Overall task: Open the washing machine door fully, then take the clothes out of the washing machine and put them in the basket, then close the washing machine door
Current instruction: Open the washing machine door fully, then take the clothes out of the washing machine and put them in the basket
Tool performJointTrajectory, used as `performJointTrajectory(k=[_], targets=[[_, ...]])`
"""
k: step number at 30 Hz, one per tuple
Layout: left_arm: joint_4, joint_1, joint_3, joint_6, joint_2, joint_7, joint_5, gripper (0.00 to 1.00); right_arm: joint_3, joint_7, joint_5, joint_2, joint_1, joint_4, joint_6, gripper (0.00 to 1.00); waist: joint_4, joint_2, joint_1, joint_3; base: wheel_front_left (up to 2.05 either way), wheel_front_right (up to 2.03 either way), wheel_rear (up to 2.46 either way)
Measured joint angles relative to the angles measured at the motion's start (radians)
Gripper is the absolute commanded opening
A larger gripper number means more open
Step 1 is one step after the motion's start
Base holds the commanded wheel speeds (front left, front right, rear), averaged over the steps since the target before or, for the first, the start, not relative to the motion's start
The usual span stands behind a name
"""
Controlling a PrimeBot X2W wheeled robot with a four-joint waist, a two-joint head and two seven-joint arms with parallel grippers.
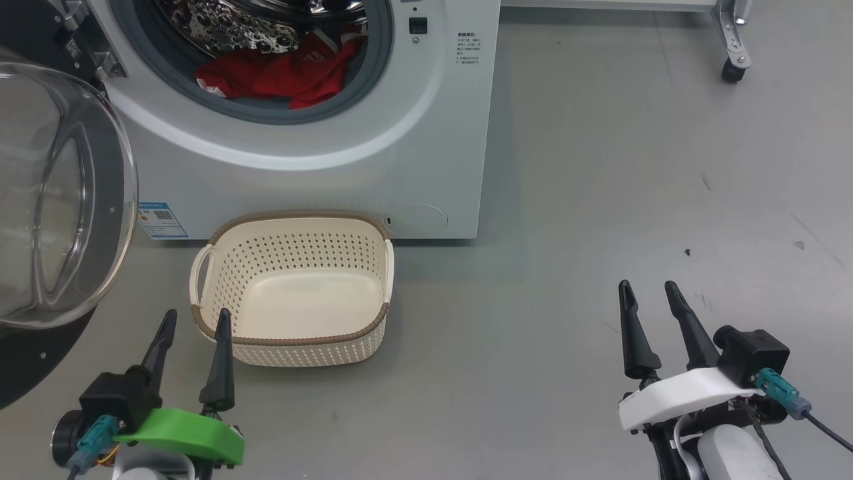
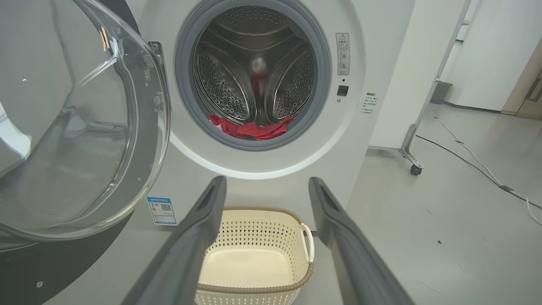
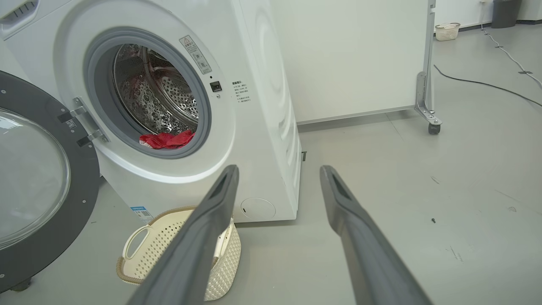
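Left gripper (image 1: 198, 313) — fingers spread, empty — points at the basket (image 1: 313, 350), just ahead of its fingertips. Right gripper (image 1: 647, 285): fingers spread, empty, over the floor (image 1: 600, 200). The clothes (image 1: 280, 73) lie in the washing machine (image 1: 320, 173), beyond the basket; the washing machine door (image 1: 66, 200) stands open, left of the left gripper.

Grey floor (image 1: 600, 200), scuffed; small dark speck (image 1: 686, 252) on it. White panel (image 3: 351, 63) upright in metal frame (image 3: 424, 84), black caster (image 3: 434, 128) at frame foot. Dark cable (image 3: 478, 82) trails across floor. Far back: pale far basket (image 3: 447, 31), dark bin (image 3: 504, 10) near it. Wood-tone door (image 2: 525, 84) at edge.
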Motion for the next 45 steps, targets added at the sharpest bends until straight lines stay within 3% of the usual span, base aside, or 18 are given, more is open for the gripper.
performJointTrajectory(k=[45], targets=[[-0.052, 0.007, -0.015, -0.001, -0.017, 0.000, -0.007, 1.00, -0.005, 0.000, -0.001, 0.001, 0.002, -0.006, 0.000, 1.00, 0.008, 0.0000, 0.0000, 0.004, 0.04, -0.04, 0.00]])
